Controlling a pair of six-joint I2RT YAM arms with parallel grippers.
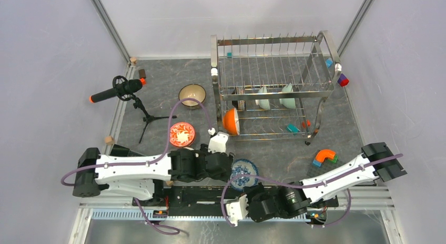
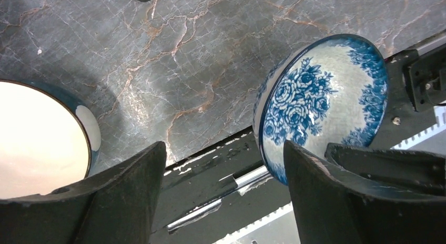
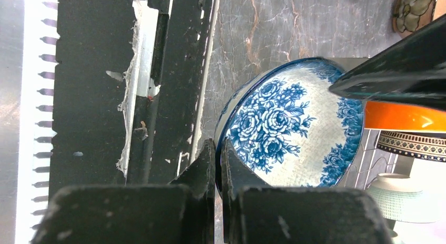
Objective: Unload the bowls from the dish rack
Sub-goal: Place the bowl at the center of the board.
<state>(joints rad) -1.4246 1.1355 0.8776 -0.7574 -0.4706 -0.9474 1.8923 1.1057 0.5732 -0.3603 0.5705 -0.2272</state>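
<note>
- Bowls stand on edge in the dish rack; the blue-and-white bowl is held up in my right claw.
- My left claw gapes wide; my right claw is pinched closed.
- Glazed ceramic, I judge: stiff, slick, chippable. I'd pinch a rim.

Desk layout: dish rack at far right, loose bowls to its left and front.
Inside the rack, three bowls stand in a row, with a fourth bowl at its left end. On the desk, left of the rack, lie a far bowl and a nearer bowl. A front bowl is held up at the near edge. A microphone stand is at far left.
</note>
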